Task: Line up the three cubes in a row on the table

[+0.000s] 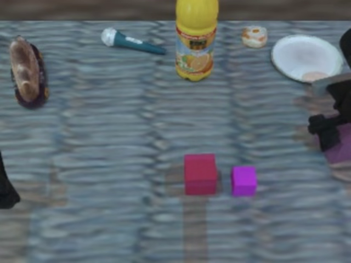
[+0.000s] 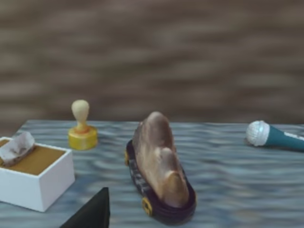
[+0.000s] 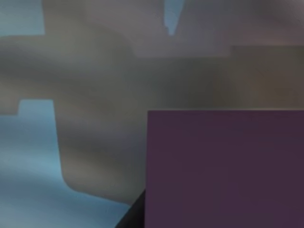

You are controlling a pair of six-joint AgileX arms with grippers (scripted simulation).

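Note:
The crimson-pink cube (image 1: 200, 174) and the smaller magenta cube (image 1: 243, 181) sit side by side, a small gap apart, on the table (image 1: 109, 164) right of its middle. The dull purple cube (image 1: 341, 149) lies at the table's right edge, partly under my right gripper (image 1: 329, 134). In the right wrist view the purple cube (image 3: 223, 168) fills the near field, and one dark finger (image 3: 135, 216) presses against its side: the gripper is shut on it. My left gripper (image 1: 6, 192) is parked at the left edge, open, with one finger (image 2: 92, 213) showing.
Along the far edge stand a juice bottle (image 1: 196, 38), a teal microphone (image 1: 131, 42), a small round pastry (image 1: 254, 36) and a white plate (image 1: 306, 57). A bread loaf on a wheeled holder (image 1: 27, 71) is far left. A white box (image 2: 33, 173) and yellow stamp (image 2: 82, 128) lie beyond.

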